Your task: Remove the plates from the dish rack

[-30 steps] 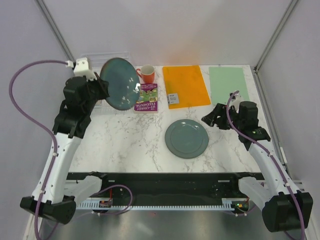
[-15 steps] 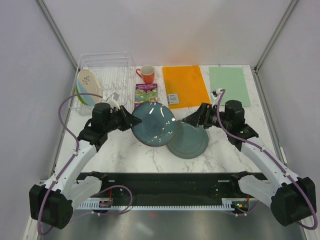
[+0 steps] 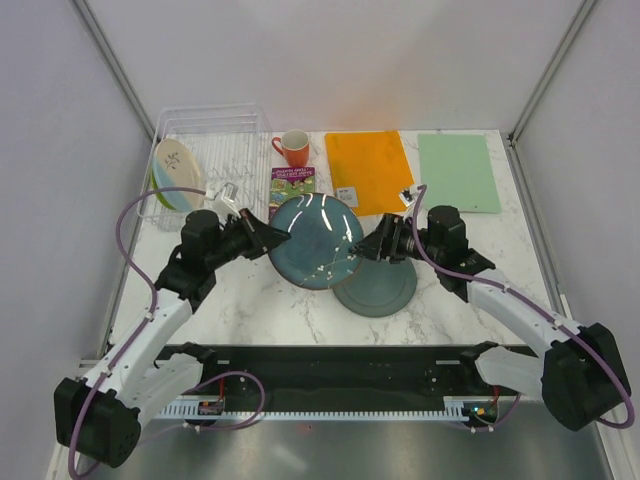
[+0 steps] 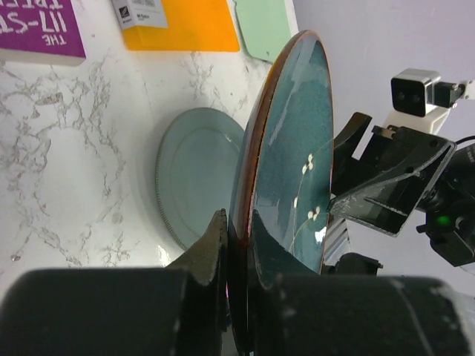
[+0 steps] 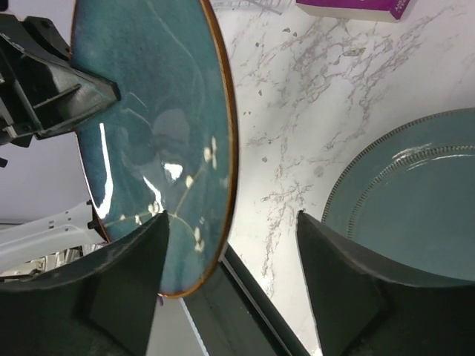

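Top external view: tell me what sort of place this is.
Probably a lab test cell staged as a kitchen counter: plain enclosure walls, a marble-look table, a dish rack and an orange mug.

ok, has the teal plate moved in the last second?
Yes. The teal plate, held in the left pincer, went from beside the orange mug toward the near right, and now overlaps the grey plate.

Your left arm [image 3: 150, 322] and right arm [image 3: 512, 305] both wear white link shells over black joint housings, with purple cables [image 3: 120, 222] looping off each; your fingers [image 4: 208, 256] are matte black, wrist cameras [image 4: 415, 87] small white blocks.
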`<control>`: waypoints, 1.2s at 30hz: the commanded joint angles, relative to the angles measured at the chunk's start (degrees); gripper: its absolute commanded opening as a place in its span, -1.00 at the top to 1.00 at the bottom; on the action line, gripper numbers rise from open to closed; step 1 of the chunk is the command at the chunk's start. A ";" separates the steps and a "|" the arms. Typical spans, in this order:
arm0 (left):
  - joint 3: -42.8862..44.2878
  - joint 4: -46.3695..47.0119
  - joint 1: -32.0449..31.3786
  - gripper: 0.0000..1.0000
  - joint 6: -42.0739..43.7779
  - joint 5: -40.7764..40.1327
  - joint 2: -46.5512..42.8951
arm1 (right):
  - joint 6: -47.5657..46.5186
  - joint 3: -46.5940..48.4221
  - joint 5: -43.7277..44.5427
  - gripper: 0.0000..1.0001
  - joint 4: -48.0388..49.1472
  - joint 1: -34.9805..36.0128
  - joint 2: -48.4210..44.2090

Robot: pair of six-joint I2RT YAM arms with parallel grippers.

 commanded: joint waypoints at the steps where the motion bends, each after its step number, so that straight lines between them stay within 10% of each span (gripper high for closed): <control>1: 0.24 11.02 -1.03 0.95 -6.21 2.88 -1.01 | 1.11 0.47 0.03 -0.37 5.94 1.57 1.91; 12: -4.24 15.06 -2.26 0.95 -7.71 5.16 -1.01 | 3.05 -0.67 -4.45 1.00 13.33 2.45 8.50; 16: -4.86 15.42 -2.27 0.93 -6.83 8.24 -0.14 | 0.51 -0.41 0.45 1.00 7.65 2.36 6.49; 20: -3.28 6.30 -2.26 -0.13 -0.62 4.56 0.13 | -4.76 2.22 13.71 1.00 -5.63 2.19 -1.85; 23: -1.35 -3.46 -2.26 -0.57 5.18 -3.69 -0.92 | -7.14 4.07 23.74 1.00 -15.92 1.32 -7.56; 36: -3.19 -14.64 -2.27 -0.82 15.58 -22.52 -12.52 | -4.95 0.74 30.54 1.00 -26.58 -5.89 -13.38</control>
